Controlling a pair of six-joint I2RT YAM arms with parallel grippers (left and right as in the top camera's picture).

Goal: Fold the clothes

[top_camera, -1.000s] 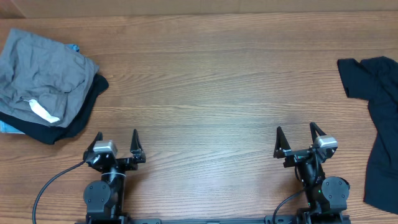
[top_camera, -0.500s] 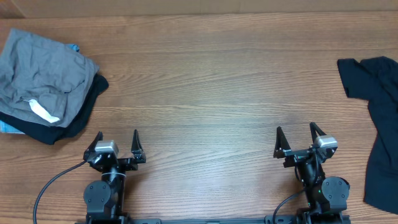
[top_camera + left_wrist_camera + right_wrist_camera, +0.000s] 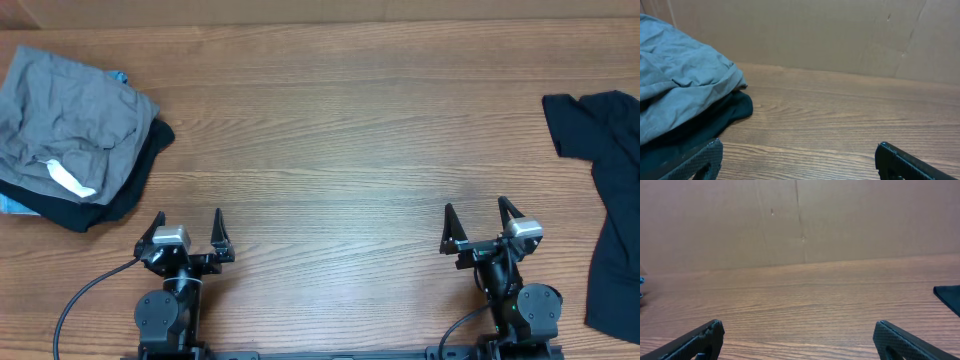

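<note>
The grey garment (image 3: 75, 105) lies crumpled at the far-left corner of the bench (image 3: 340, 120).
It rests on a black garment (image 3: 130, 188), white label (image 3: 70, 180) showing, with a blue scrap (image 3: 118, 76) peeking out behind. A black shirt (image 3: 610, 190) lies at the right edge. The left claw (image 3: 188, 224) and right claw (image 3: 476, 214) sit at the near edge, both wide and empty, well apart from all cloth.

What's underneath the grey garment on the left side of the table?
A black garment pokes out beneath the grey garment, and slivers of light-blue fabric show at the pile's edges. Anything else under it is covered.
</note>
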